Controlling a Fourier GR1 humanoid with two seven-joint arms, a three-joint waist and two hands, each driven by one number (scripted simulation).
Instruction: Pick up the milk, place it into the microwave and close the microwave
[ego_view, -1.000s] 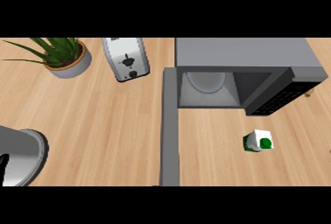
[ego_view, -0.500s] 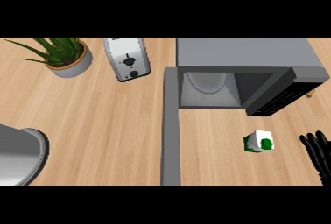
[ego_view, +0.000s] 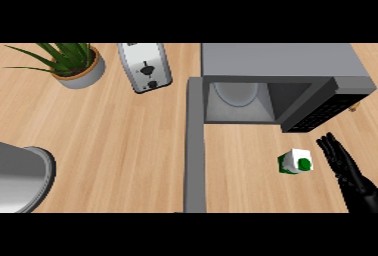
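Observation:
The milk (ego_view: 296, 161) is a small white carton with green sides and a green cap, standing on the wooden counter in front of the microwave. The grey microwave (ego_view: 280, 65) sits at the back right with its door (ego_view: 325, 107) swung open on the left, so a white turntable shows inside the cavity. My right hand (ego_view: 347, 170) comes in from the lower right with straight fingers pointing up, just right of the milk and a small gap away from it. My left hand is out of sight.
A potted plant (ego_view: 70, 62) stands at the back left, with a silver toaster (ego_view: 145, 66) beside it. A grey metal pot (ego_view: 21, 175) sits at the left edge. The microwave's open door (ego_view: 195, 150), seen edge-on, stands out over the counter's middle.
My right hand has come up from the lower right edge and now reaches beside the milk. The milk and the microwave door have not moved.

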